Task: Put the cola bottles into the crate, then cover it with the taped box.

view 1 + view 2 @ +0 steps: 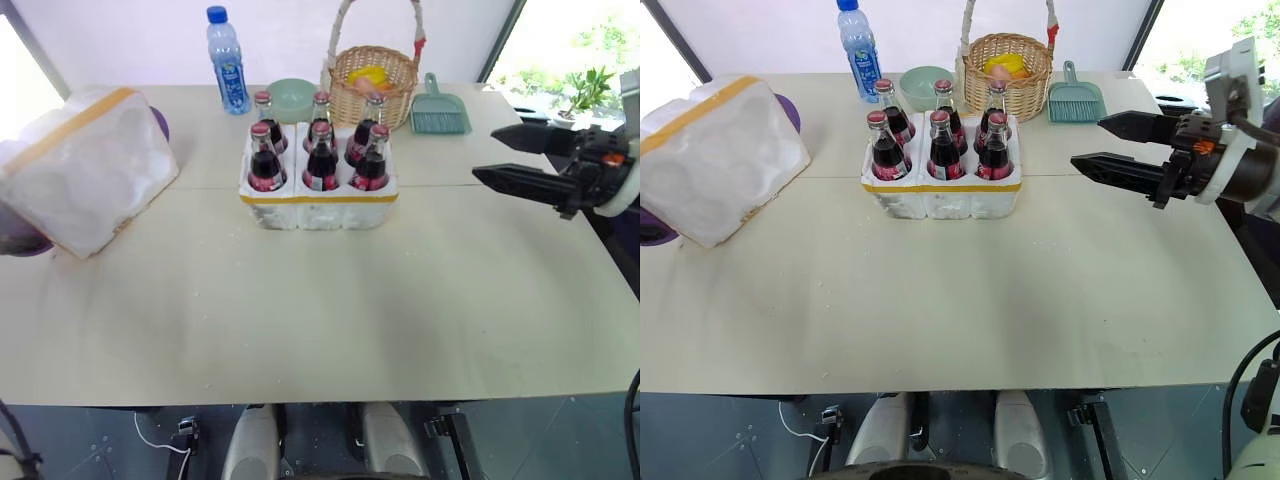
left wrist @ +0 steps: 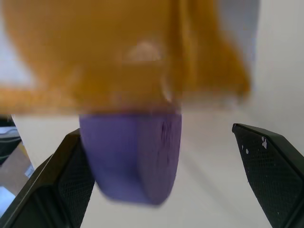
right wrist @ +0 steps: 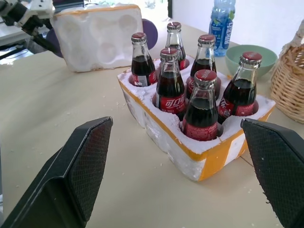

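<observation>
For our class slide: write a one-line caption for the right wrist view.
Six cola bottles stand in the crate, framed by the open right gripper.

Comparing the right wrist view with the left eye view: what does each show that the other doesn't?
Right wrist view alone: the left hand behind the taped box, and the box's hollowed underside. Left eye view alone: the dustpan, the basket's handle and the near edge of the table. Both: six cola bottles seated in the crate, water bottle, green bowl, and the open right hand.
</observation>
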